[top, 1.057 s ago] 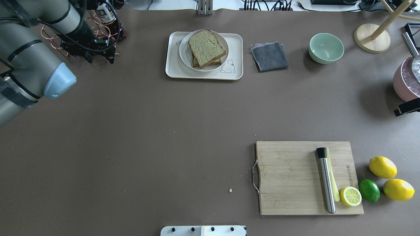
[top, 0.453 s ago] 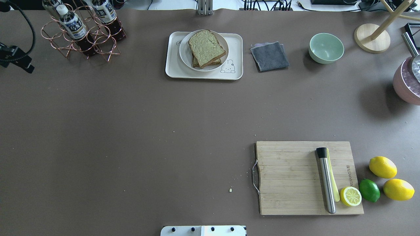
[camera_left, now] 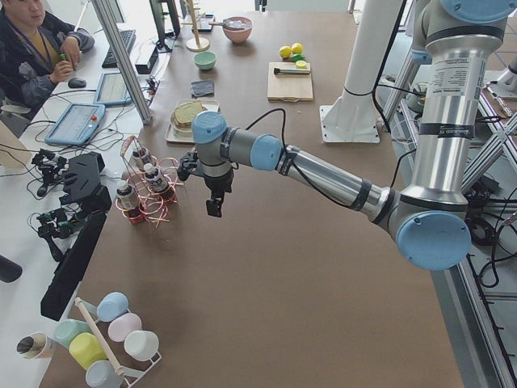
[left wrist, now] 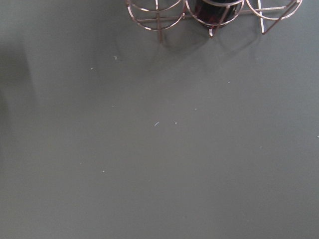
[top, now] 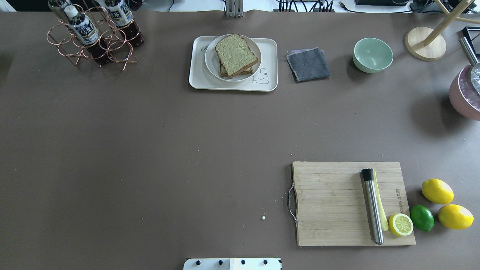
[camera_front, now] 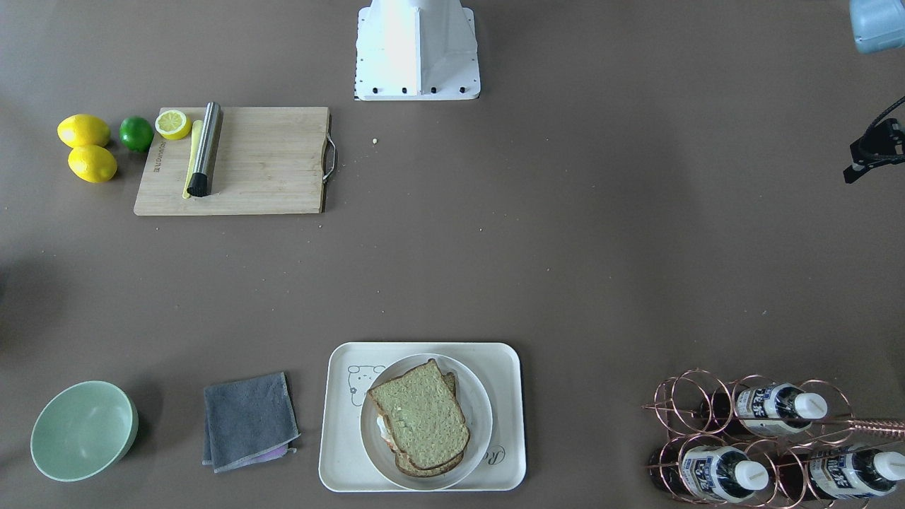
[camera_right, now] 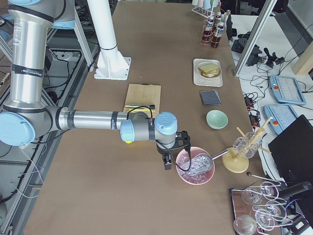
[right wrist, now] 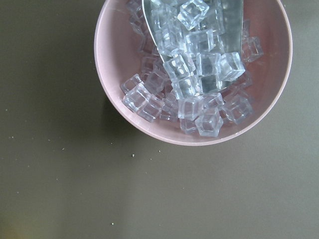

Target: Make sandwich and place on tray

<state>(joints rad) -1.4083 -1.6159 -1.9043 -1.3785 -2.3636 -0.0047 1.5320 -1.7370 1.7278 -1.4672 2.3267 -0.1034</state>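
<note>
Square crusted sandwich (top: pixel 236 55) on round plate (top: pixel 210 62), cream tray (top: pixel 197 75); left hand (camera_left: pixel 212 208), right hand (camera_right: pixel 167 165): apart.

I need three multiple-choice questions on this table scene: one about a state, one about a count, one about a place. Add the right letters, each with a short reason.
1. The pink bowl: A is empty; B holds ice cubes; C lies upside down.
2. How many whole lemons lie beside the cutting board? A two; B one; C five.
3. The plate with the sandwich rests: A in the pink bowl; B on the cutting board; C on the tray.

Answers: 1 B, clear cubes fill it in the right wrist view. 2 A, two yellow ones lie just past its edge. 3 C, the plate sits inside the tray's rim.
</note>
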